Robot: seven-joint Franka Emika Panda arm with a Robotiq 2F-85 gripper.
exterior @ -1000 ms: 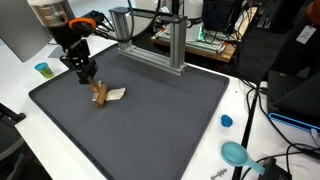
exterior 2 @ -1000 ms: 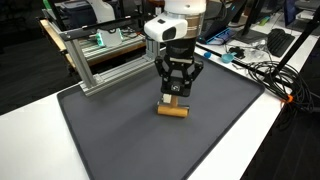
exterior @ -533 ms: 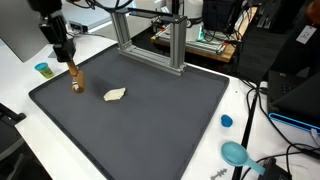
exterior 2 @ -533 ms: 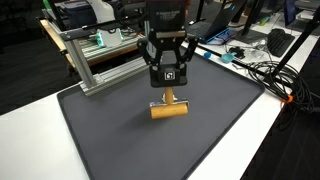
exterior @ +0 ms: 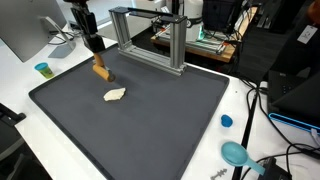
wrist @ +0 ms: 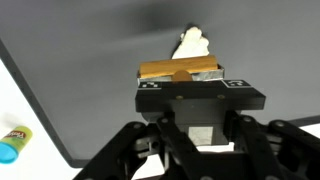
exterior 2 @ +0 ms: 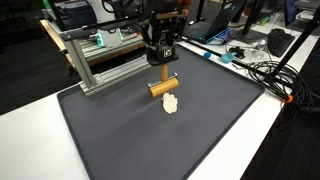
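My gripper (exterior: 97, 58) (exterior 2: 163, 66) hangs above the dark mat (exterior: 150, 130) (exterior 2: 120, 140), shut on the handle of a short brown cylinder (exterior: 100, 70) (exterior 2: 164, 86) that it holds level, clear of the surface. In the wrist view the cylinder (wrist: 180, 72) lies crosswise beyond the jaws of the gripper (wrist: 181, 84). A small pale lump (exterior: 115, 95) (exterior 2: 171, 103) (wrist: 190, 42) lies on the mat just below and beside the cylinder, not touching it.
An aluminium frame (exterior: 150, 40) (exterior 2: 100, 55) stands along the mat's far edge, close to the gripper. A small blue cup (exterior: 42, 69) sits off the mat. A blue cap (exterior: 226, 121), a teal object (exterior: 236, 153) and cables lie beside the mat's other side.
The gripper has risen from the mat with the brown cylinder and shifted toward the aluminium frame. The pale lump stayed on the mat, now uncovered.
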